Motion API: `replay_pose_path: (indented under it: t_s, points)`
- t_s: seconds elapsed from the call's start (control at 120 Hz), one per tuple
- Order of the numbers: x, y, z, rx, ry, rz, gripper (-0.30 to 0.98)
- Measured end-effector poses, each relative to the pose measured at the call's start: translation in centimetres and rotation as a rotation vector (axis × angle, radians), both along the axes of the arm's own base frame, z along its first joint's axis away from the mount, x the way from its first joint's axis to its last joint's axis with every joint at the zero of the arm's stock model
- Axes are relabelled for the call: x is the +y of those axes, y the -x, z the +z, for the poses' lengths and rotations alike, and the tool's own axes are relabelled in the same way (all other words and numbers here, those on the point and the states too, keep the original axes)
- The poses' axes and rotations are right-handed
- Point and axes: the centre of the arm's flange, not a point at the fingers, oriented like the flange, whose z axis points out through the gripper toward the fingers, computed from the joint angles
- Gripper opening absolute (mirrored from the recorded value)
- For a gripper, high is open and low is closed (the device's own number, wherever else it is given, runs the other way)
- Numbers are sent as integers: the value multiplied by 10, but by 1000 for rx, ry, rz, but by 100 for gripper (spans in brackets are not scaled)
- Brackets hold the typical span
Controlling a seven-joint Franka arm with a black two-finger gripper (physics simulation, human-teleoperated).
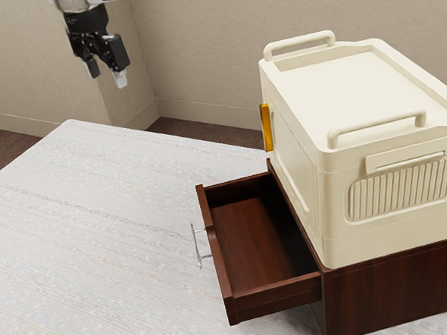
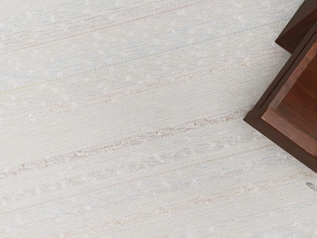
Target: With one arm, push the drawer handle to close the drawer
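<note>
High over the table's far side, at the exterior view's upper left, my gripper (image 1: 107, 73) hangs with its two fingers apart and nothing between them. The dark brown drawer (image 1: 252, 242) is pulled well out of its cabinet (image 1: 398, 286), its inside bare. A thin silver handle (image 1: 198, 246) stands on the drawer's front panel, well below my gripper and away from it. In the wrist view a corner of the drawer (image 2: 290, 131) shows, with a bit of the handle (image 2: 311, 186) beside its front.
A cream box (image 1: 385, 82) with two top handles and a yellow-orange piece (image 1: 266, 127) on its side rests on the cabinet. The pale streaked table (image 1: 99, 236) extends in front of the drawer. Beige walls (image 1: 201, 47) stand behind.
</note>
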Motion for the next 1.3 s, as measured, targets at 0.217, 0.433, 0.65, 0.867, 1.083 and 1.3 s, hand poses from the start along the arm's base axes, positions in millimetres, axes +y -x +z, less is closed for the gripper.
replay_pose_path:
  t_s: [0.217, 0.433, 0.65, 0.867, 1.083, 1.3]
  points:
    - [-4, 36, -4, 37, 23, -15, 69]
    - [-18, 115, -97, 175, 44, -40, 42]
    - [-45, 146, -195, 218, -1, -146, 4]
    - [-70, 149, -243, 124, -50, -325, -6]
    - [-102, 137, -274, 79, 11, -425, -9]
    - [-137, 132, -292, 78, 41, -517, -10]
